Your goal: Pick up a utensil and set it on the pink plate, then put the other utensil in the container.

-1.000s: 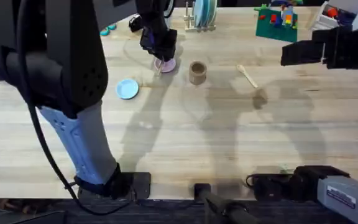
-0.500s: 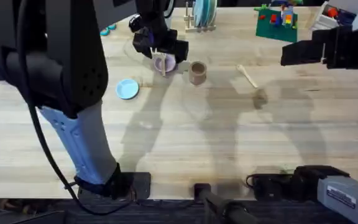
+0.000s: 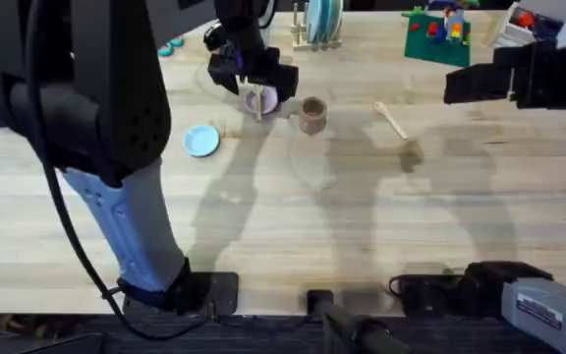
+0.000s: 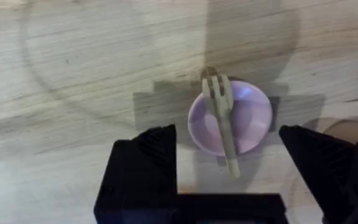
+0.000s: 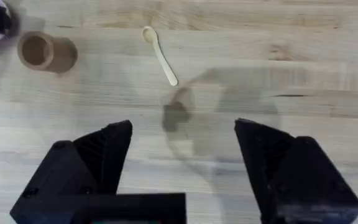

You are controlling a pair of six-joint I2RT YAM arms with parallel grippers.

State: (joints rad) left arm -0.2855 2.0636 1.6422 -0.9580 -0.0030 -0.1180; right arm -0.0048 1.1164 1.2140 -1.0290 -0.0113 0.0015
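Pale wooden desk [image 3: 293, 226] below. Fork [image 4: 224, 124] laid across pink plate [image 4: 230, 117], handle overhanging rim; left gripper [image 4: 229, 168] jaws wide, empty. Straight lift advised. Spoon [image 5: 160, 55] beside container [image 5: 45, 51]; right gripper [image 5: 182, 155] jaws spread, nothing held.

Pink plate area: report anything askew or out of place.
The small pale wooden fork lies across the small round pink plate with its tines past the far rim and its handle over the near rim. It is not centred. The left end effector is open above it. Nothing spilled or damaged.
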